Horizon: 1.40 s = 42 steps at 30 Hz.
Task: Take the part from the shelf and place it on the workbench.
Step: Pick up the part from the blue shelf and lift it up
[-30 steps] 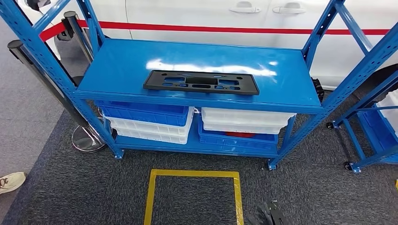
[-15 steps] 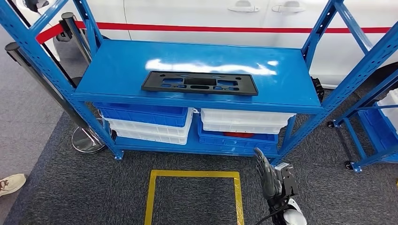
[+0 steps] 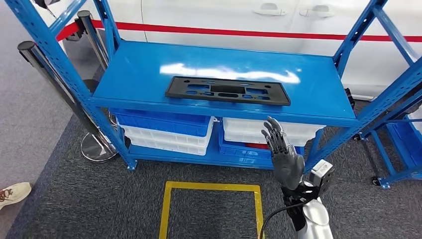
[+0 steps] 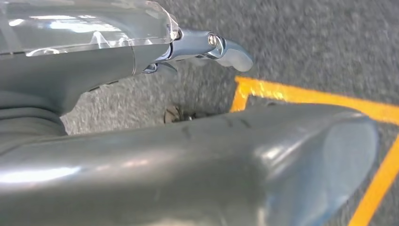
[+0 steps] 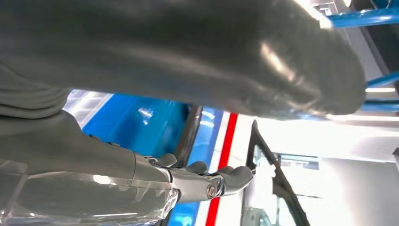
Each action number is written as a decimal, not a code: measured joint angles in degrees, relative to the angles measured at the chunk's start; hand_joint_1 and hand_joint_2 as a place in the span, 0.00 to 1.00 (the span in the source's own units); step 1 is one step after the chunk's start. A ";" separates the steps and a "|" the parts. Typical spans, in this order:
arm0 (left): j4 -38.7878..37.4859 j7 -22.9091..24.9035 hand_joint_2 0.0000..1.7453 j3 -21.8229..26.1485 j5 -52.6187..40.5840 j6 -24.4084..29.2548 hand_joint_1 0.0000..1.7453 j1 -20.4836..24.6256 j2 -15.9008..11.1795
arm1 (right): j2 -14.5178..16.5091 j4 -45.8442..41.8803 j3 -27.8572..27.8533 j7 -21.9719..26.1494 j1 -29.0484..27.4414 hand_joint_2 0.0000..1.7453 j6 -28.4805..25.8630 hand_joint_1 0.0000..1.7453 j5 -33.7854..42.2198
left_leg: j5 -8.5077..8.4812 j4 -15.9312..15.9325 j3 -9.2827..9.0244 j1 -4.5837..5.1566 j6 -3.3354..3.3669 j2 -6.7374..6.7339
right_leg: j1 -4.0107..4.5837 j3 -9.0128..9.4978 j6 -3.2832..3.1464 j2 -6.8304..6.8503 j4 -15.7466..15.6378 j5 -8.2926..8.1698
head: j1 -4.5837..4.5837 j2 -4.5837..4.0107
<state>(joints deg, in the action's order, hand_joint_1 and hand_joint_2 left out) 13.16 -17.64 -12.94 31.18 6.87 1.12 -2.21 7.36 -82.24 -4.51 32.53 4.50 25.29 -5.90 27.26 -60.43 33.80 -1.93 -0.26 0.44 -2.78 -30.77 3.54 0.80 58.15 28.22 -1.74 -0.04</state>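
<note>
Far left of the head view: a shoe [image 3: 12, 193] at the lower left edge, then a chrome post [image 3: 59, 94] with its round base on the carpet, just beside the shelf's [image 3: 134, 74] left leg. Belongs to a red barrier belt, probably there to fence off the white car [image 3: 249, 15] behind.

Centre: part [image 3: 227, 90] lying flat on the shelf's top deck, a bit right of middle and near the front edge. Long axis running left-right across the frame, roughly parallel to that edge, right end tipped slightly toward the camera. Looks set there for an easy reach from the front. Nothing touching it. Below it, stacked crates [image 3: 164, 132], blue and white. Yellow floor square [image 3: 211, 209] at bottom centre, likely a standing mark.

Right of centre: right hand [image 3: 282, 154] raised in front of the lower crates, fingers spread and pointing up, holding nothing. Below the deck and well apart from the part, so probably mid-lift toward it.

Left hand [image 4: 197, 155] seen from its wrist camera, hanging over carpet and yellow tape; can't tell how its fingers sit. No workbench to speak of.
</note>
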 joint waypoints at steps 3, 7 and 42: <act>-0.05 -0.20 0.00 -0.08 0.51 0.11 0.00 -0.02 -0.02 | 0.01 -5.09 1.85 1.23 0.27 0.00 1.16 0.00 2.10 | -0.05 0.15 -0.08 0.42 1.12 0.06 | 0.14 -3.15 -0.16 -0.09 6.74 3.84 | 0.07 0.00; -0.43 -0.54 0.00 -0.31 1.39 0.18 0.00 0.23 -0.02 | 0.01 -11.31 4.95 2.99 0.48 0.00 2.92 0.00 5.22 | 0.20 0.15 -0.30 1.63 1.97 0.25 | 1.48 -9.56 -1.40 -0.20 18.06 7.02 | 0.07 0.00; -2.29 -1.65 0.00 -1.58 3.62 0.81 0.00 1.09 -0.33 | 0.11 -28.08 13.56 7.27 0.36 0.00 6.59 0.00 12.66 | 0.36 -0.56 0.19 1.43 0.87 0.63 | 2.86 -6.58 -4.20 -0.76 10.38 1.89 | -1.06 0.00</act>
<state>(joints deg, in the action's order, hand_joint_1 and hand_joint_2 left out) 10.86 -19.29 -14.52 34.80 7.69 2.21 -2.54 7.48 -110.33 9.05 39.80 4.86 31.88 6.76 27.63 -60.99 33.99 -0.49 0.61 1.07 0.08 -37.36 -0.66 0.05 68.53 30.10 -2.80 -0.04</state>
